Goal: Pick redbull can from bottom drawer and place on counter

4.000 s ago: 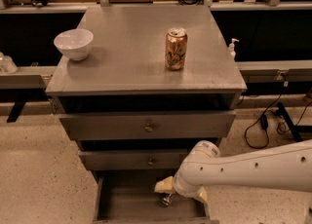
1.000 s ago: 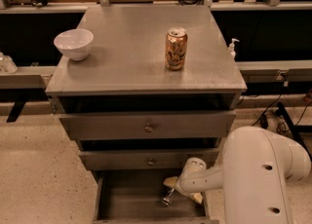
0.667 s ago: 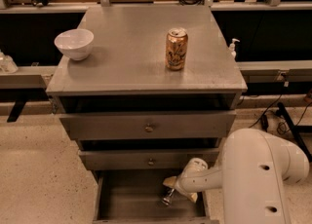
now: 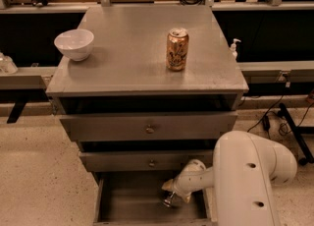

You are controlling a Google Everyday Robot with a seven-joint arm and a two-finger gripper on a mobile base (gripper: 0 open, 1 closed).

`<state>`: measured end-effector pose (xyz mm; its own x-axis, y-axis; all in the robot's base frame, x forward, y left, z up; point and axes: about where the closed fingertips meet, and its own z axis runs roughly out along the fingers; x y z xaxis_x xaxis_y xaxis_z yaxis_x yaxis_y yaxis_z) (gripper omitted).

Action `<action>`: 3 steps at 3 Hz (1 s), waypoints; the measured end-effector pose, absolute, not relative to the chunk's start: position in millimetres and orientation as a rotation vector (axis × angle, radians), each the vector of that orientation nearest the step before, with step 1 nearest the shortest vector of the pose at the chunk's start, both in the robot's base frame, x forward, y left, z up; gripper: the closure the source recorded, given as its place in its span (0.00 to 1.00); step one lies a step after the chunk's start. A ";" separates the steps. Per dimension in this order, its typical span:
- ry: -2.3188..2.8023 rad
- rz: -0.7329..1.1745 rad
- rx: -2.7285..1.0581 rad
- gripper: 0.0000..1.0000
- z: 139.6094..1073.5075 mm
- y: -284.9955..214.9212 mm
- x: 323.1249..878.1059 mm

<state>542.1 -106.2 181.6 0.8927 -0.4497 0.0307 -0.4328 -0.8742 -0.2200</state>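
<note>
- Swung forward, the bulky white robot arm [image 4: 245, 181] now fills the lower right. Its gripper [image 4: 171, 198] has moved down, low in the open grey metal bottom drawer [image 4: 127, 195].
- The small shiny silver redbull can [image 4: 170, 201] is at the gripper's tip, inside the drawer; I cannot tell whether it is gripped.
- Lifting and placing it on the flat grey metal counter [image 4: 127, 58] remain.
- No writing is legible, not even on the gold-orange patterned can [image 4: 177, 49].

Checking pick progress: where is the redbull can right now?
In the camera view, the redbull can lies inside the open bottom drawer, right of its centre, at the tip of the gripper reaching in from the right.
</note>
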 end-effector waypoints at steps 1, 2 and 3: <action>0.657 -0.088 -2.854 0.36 169.1 -99.4 545.6; 0.648 -0.069 -2.855 0.37 158.7 -95.0 548.7; 0.642 -0.058 -2.857 0.41 149.7 -92.2 551.6</action>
